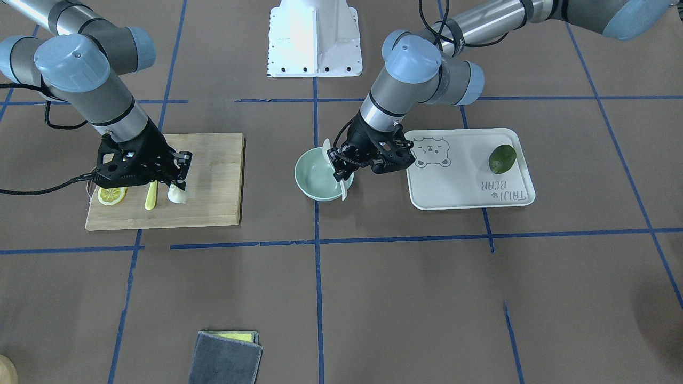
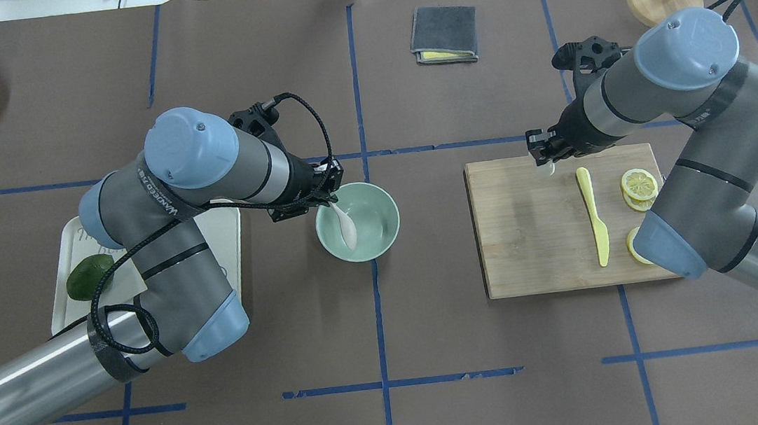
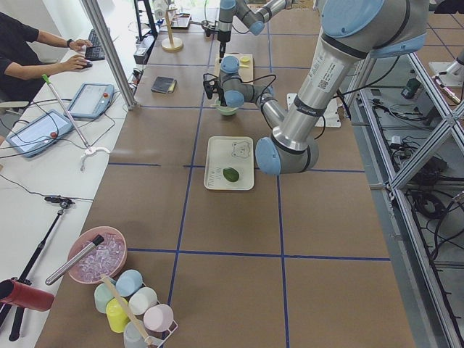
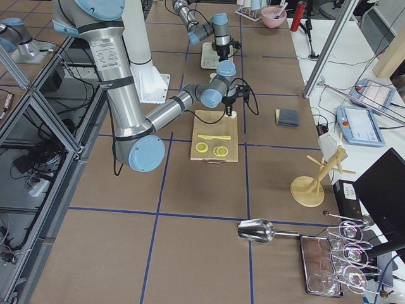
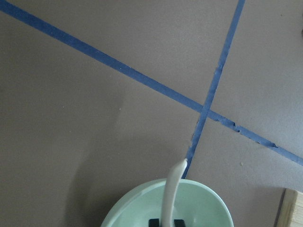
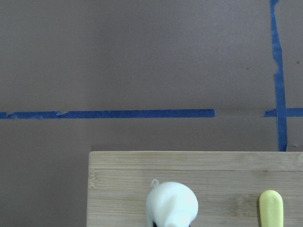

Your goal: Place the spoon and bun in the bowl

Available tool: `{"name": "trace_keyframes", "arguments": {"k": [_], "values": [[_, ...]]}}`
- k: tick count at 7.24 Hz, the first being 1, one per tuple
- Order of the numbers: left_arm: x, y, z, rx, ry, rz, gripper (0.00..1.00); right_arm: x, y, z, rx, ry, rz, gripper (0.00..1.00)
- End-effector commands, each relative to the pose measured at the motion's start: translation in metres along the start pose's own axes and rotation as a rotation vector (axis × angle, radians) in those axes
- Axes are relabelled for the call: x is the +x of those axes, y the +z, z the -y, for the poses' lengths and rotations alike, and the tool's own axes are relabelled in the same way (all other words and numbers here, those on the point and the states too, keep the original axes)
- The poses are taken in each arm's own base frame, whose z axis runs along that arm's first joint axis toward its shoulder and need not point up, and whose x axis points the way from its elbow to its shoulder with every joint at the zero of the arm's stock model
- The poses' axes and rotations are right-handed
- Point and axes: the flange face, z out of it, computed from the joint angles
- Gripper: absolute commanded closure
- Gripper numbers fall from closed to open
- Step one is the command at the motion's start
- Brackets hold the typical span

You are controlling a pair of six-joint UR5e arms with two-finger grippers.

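Our left gripper (image 2: 329,202) pinches the spoon (image 2: 347,226), scoop inside the bowl (image 2: 388,234) at mid-worktop; we should lower it gently before releasing. The right gripper (image 2: 542,155) is at the bun (image 6: 171,204) toward the right edge; it has closed on it.

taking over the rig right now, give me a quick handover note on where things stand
Left gripper: shut on the spoon, its scoop down inside the bowl, not let go yet.
Right gripper: down at the bun, which sits near a corner of the cutting board; it has closed on it.
Done: spoon brought to the bowl.
Left: release the spoon, carry the bun over and drop it in the bowl.
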Motion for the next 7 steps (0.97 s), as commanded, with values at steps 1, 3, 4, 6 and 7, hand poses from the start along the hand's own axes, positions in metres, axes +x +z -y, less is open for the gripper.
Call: {"name": "trace_keyframes", "arguments": {"k": [1,3,4,6,7], "values": [[0.000,-0.001,-0.001,0.000,0.009,-0.004,0.00,0.000,0.000,0.000,0.001,0.000,0.001,1.00],[0.001,-0.018,0.015,0.021,0.047,-0.007,0.00,-0.025,-0.007,0.007,0.016,-0.014,0.027,1.00],[0.001,-0.034,0.036,0.055,0.093,0.029,0.00,-0.044,-0.008,0.006,0.017,-0.021,0.048,1.00],[-0.022,-0.082,0.055,0.092,0.243,0.135,0.00,-0.097,-0.013,-0.007,0.010,-0.047,0.108,1.00],[-0.033,-0.104,0.070,0.116,0.278,0.163,0.00,-0.130,-0.009,-0.022,0.004,-0.015,0.134,1.00]]}}
